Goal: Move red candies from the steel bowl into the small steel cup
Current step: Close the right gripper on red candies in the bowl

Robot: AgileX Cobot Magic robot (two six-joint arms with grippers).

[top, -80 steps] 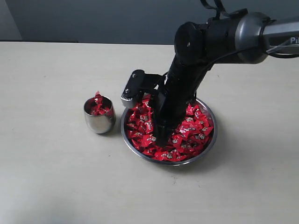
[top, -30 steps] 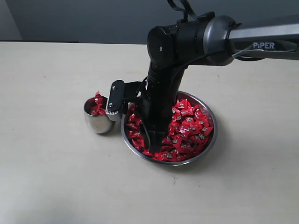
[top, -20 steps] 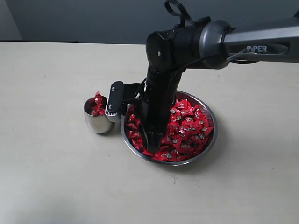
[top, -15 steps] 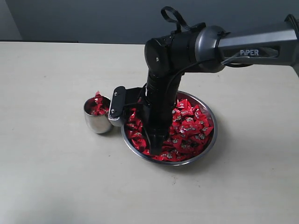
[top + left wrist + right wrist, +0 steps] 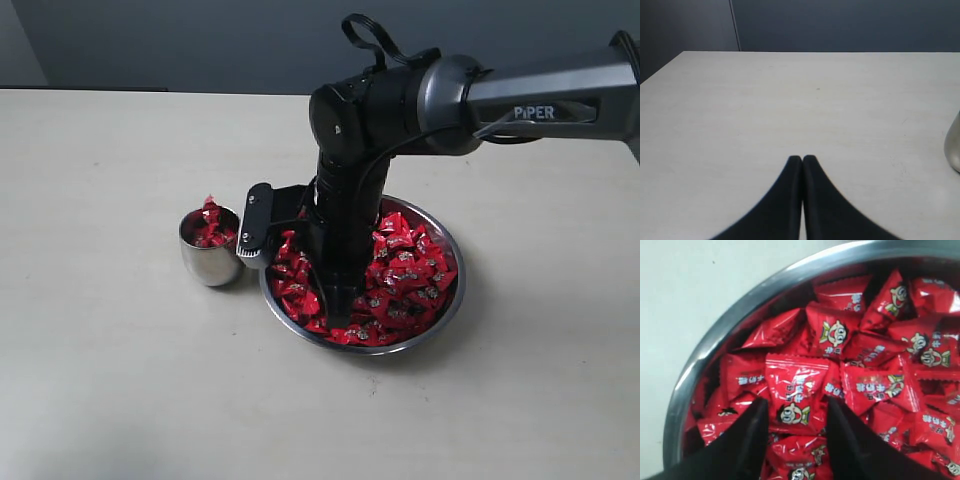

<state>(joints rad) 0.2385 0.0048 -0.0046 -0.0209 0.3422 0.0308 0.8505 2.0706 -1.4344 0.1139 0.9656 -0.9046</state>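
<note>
Red candies (image 5: 405,275) in shiny red wrappers with pinched ends fill the wide, shallow steel bowl (image 5: 380,349), which sits on the pale beige counter (image 5: 120,380) right of centre in the exterior view. A smaller batch of the same sweets (image 5: 210,225) is heaped in the small rounded steel cup (image 5: 210,262), poking above its rim. The cup stands upright just left of the bowl, close to it; can't tell if they touch.

The right gripper (image 5: 335,318) points steeply down into the bowl's left-front part, tips at the level of the pile. In the right wrist view the gripper (image 5: 796,405) is spread apart, with the two black fingers (image 5: 752,440) flanking a single wrapper (image 5: 795,395) near the bowl's inner wall (image 5: 715,340). Can't tell if the pads press on it; nothing is lifted.

The left gripper (image 5: 802,159) is closed with fingertips together, holding nothing, over bare counter. A sliver of the cup (image 5: 954,150) shows at the edge of that view.
</note>
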